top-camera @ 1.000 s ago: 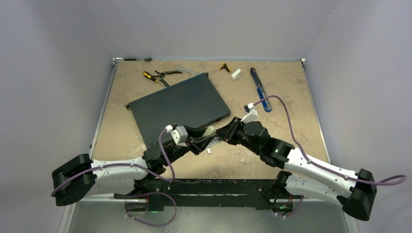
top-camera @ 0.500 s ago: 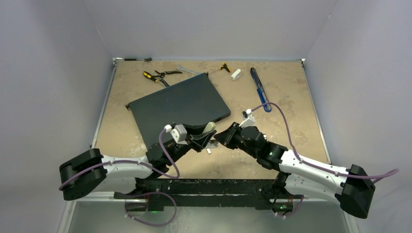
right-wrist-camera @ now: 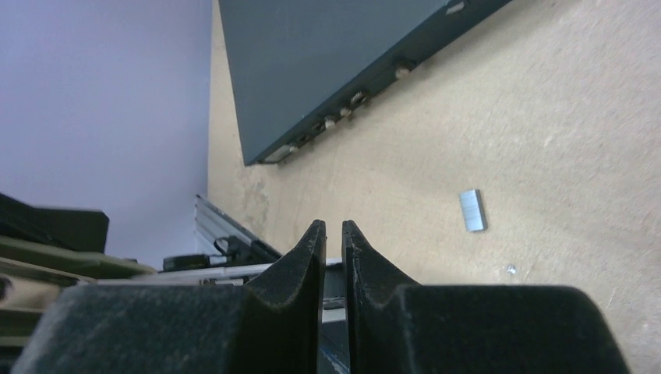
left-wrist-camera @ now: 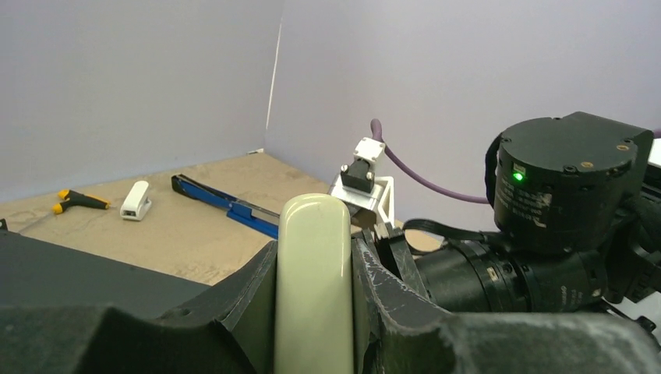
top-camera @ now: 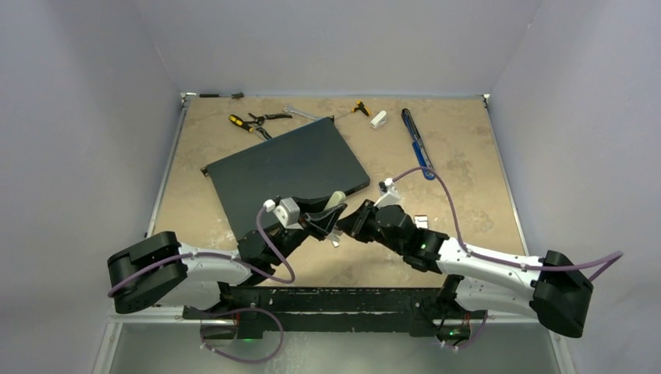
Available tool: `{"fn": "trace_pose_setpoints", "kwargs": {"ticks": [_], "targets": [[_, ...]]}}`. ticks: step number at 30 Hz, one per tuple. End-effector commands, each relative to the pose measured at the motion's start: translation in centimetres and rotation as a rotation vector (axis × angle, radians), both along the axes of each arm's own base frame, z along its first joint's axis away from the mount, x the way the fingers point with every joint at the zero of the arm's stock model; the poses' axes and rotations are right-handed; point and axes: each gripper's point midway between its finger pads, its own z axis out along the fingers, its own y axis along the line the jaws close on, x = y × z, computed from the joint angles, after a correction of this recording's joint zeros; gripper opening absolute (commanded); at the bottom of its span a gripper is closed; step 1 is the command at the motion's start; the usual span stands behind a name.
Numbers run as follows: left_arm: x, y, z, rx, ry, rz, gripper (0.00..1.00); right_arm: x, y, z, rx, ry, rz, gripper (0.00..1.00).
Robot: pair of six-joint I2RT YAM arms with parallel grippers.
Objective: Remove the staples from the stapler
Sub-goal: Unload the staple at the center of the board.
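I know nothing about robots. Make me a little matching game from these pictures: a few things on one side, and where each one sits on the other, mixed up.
Things:
1 stapler
2 staples
3 pliers
4 dark board

Places:
A lying loose on the bare table
B flat in the middle of the table
C clamped in the left gripper
D near the table's far edge, towards the left

Pairs: 1-C, 2-A, 3-D, 4-B
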Motion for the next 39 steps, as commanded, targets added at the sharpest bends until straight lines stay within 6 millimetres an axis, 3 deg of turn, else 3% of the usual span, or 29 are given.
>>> {"fn": "trace_pose_setpoints", "kwargs": {"ticks": [1,12,19,27,33,39], "targets": [[0.0,1.6,6.7,-0.219,-0.109,0.037,0.0,-1.9,2.2,1.0,0.059,0.01,0.081,0.16],[-0.3,1.4,6.5,-0.216,-0.113,0.021,0.0,-2.2,2.2,0.9,0.042,0.012,0.069,0.16],[-2.1,-0.6,4.8,-0.087,-0.129,-0.105,0.0,-1.0,-0.3,3.6,-0.039,-0.071,-0.014,0.18],[-2.6,-0.6,2.8,0.0,-0.089,-0.134,0.0,0.1,-3.5,7.3,-0.1,-0.186,-0.094,0.23],[-2.5,-0.5,1.9,0.03,-0.048,-0.131,0.0,0.3,-5.2,7.6,-0.133,-0.195,-0.146,0.26],[-0.7,-2.0,0.0,0.204,0.092,-0.086,0.0,0.3,-7.9,7.7,-0.159,-0.18,-0.231,0.3]]}}
